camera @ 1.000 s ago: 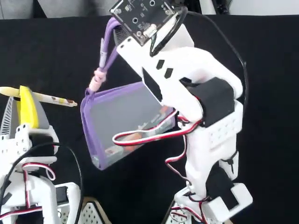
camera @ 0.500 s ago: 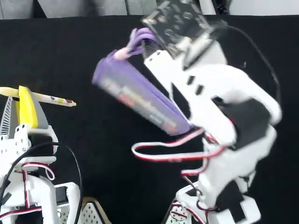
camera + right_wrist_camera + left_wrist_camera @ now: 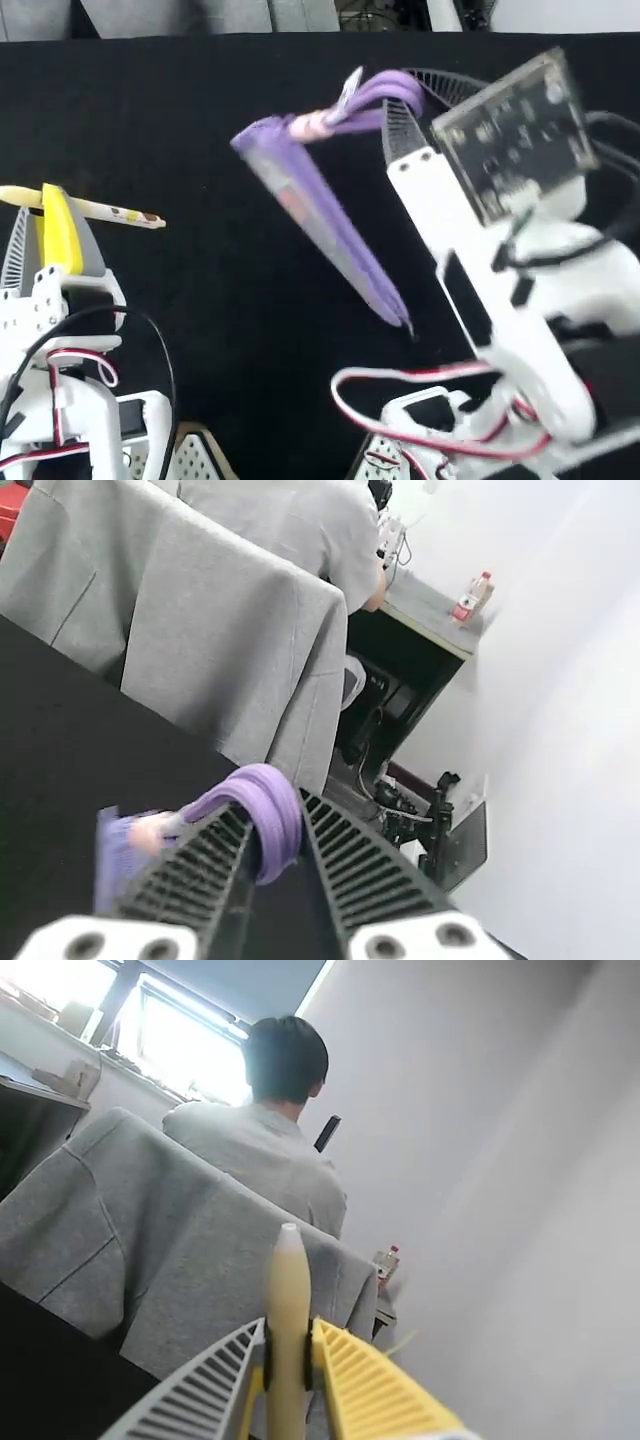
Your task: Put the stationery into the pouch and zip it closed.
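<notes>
Over the middle of the desk the pouch looks lifted off the surface, seen edge-on, slanting down toward the near right. Its purple strap at the far end is clamped in the right hand. That arm rises from its base at near right and leans toward far-left. Pouch looks soft, light and floppy, likely to swing and twist from the strap. For zipping, a hold on the body beside the zip would steady it better. At the left edge the left hand is raised, jaws closed on a pen held crosswise, long end poking right. Pen is stiff, slim, smooth and could pivot in the jaws. It sits well apart from the pouch.
</notes>
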`<move>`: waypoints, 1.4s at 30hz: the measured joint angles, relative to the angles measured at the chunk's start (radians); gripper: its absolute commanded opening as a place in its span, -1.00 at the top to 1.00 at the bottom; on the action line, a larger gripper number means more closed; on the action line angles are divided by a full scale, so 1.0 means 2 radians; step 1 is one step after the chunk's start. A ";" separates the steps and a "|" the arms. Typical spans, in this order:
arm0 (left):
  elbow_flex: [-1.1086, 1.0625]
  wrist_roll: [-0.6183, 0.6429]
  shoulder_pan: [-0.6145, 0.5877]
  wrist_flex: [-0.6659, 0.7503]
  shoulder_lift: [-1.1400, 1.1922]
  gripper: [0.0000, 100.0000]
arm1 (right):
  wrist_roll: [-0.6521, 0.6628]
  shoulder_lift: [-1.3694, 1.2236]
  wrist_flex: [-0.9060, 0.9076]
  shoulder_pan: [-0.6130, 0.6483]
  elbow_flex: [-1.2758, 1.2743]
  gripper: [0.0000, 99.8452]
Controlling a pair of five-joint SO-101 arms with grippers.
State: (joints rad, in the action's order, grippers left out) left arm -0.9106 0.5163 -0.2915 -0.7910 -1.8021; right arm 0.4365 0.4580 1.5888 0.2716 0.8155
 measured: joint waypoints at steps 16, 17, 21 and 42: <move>0.000 0.035 0.014 0.000 0.000 0.94 | -0.012 0.091 0.056 -0.032 0.007 0.98; 0.000 0.035 0.014 0.000 0.000 0.94 | -0.018 0.091 0.056 -0.037 0.007 0.98; 0.000 0.038 0.018 0.000 0.000 0.94 | -0.034 0.091 0.056 -0.041 0.007 0.98; -0.002 0.038 0.077 0.000 0.000 0.94 | -0.045 0.091 -0.060 -0.096 -0.114 0.98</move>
State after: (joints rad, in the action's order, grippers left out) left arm -0.9137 0.5930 -0.1366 -0.7910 -1.8021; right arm 0.3460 0.6391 1.4691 0.0798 0.5884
